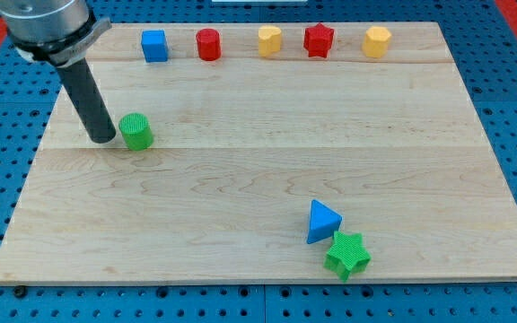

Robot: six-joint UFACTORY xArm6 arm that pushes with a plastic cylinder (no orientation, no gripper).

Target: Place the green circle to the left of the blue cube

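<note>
The green circle (136,131) sits on the desk (267,170) toward the view's left, well below the row of blocks along the top edge. My tip (103,139) rests just beside it on its left, touching or nearly so; I cannot tell which. I carry no jaws, only the rod, so there is nothing to spread or press together. The blue cube (154,46) is at the left end of that top row, up and slightly right of the circle, with the red cylinder (208,44) next to it, then a yellow block (269,39), a red star (319,39) and another yellow block (377,41). Far off near the bottom lie a blue triangle (322,222) and a green star (347,254), touching each other. From where I stand, a push would send the circle rightward, which I judge wrong. Better to come round beneath it and drive it upward and slightly left, keeping contact centred so it does not roll off my tip, stopping short of the cube.
</note>
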